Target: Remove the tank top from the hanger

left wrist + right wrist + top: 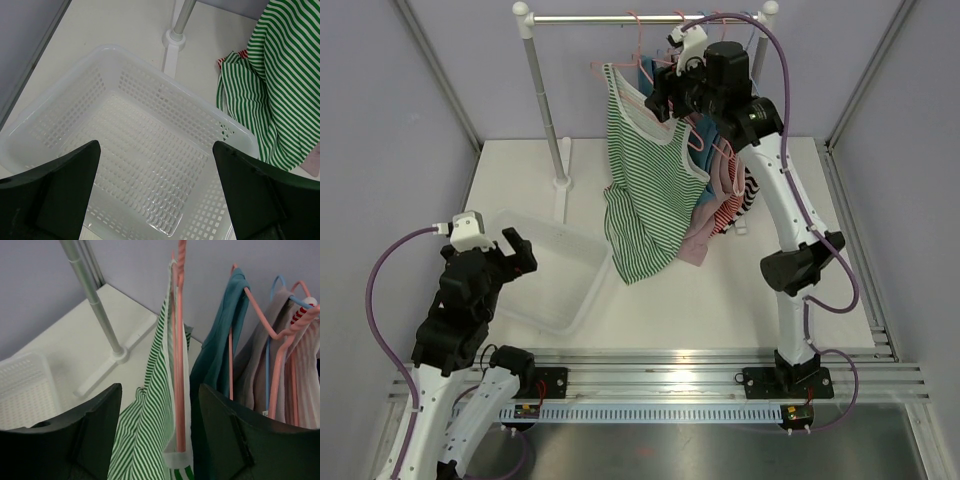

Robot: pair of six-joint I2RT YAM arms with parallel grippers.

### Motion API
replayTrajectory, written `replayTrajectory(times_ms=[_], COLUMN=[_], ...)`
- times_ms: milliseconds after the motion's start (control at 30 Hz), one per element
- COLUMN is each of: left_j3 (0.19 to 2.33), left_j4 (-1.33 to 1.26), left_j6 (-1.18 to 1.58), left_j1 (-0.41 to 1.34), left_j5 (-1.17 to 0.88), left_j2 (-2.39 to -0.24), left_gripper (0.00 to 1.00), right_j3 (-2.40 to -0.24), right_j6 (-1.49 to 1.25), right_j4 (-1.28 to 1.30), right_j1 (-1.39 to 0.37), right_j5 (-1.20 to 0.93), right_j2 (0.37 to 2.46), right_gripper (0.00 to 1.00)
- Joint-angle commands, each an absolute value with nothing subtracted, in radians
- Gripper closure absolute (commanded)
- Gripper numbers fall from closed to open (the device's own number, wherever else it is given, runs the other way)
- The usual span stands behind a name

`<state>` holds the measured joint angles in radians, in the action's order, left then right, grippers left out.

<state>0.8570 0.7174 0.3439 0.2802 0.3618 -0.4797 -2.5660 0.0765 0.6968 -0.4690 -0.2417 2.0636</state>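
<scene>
A green-and-white striped tank top (642,190) hangs on a pink hanger (638,62) from the rail (620,18) at the back. My right gripper (667,92) is open, up at the hanger's shoulder. In the right wrist view the pink hanger arm (179,355) and the tank top's white strap (176,460) lie between my open fingers (225,440), not pinched. The striped cloth (145,435) falls below. My left gripper (518,250) is open and empty above a white perforated basket (560,290). The left wrist view shows the basket (125,125) and the tank top's hem (270,100).
Other garments hang on pink and blue hangers to the right: a teal one (220,350) and grey and striped ones (725,195). The rack's white post (542,100) and its foot (560,195) stand at the back left. Metal frame posts rise at the table's corners.
</scene>
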Motion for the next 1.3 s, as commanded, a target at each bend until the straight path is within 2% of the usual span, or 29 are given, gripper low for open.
replayTrajectory(times_ms=[0,100,167,233,333,467,1033,1167,1267], left_j3=[0.851,0.851,0.851,0.851,0.85,0.85,0.854,0.899,0.954], left_j4=[0.657,0.655,0.653,0.653,0.653,0.652,0.653,0.664,0.675], left_j6=[0.33,0.33,0.33,0.33,0.328,0.327,0.33,0.327,0.333], left_j1=[0.275,0.275,0.275,0.275,0.272,0.27,0.27,0.27,0.273], left_j5=[0.333,0.328,0.327,0.325,0.318,0.31,0.31,0.269,0.21], left_j2=[-0.491,-0.491,-0.491,-0.491,-0.494,-0.495,-0.477,-0.492,-0.546], left_gripper=[0.01,0.01,0.01,0.01,0.01,0.01,0.01,0.01,0.01], right_j3=[-2.64,-2.7,-2.7,-2.686,-2.68,-2.684,-2.614,-2.596,-2.504], right_j6=[0.146,0.164,0.169,0.169,0.166,0.15,0.041,0.028,0.02], right_j4=[0.681,0.698,0.692,0.674,0.663,0.658,0.537,0.586,0.627], right_j1=[-0.476,-0.479,-0.477,-0.479,-0.477,-0.477,-0.482,-0.482,-0.482], right_j5=[-0.132,-0.127,-0.129,-0.127,-0.13,-0.127,-0.169,-0.183,-0.204], right_j2=[2.101,2.157,2.169,2.169,2.174,2.172,1.987,1.951,1.873], right_gripper=[0.31,0.37,0.55,0.68,0.7,1.0,1.0,1.0,1.0])
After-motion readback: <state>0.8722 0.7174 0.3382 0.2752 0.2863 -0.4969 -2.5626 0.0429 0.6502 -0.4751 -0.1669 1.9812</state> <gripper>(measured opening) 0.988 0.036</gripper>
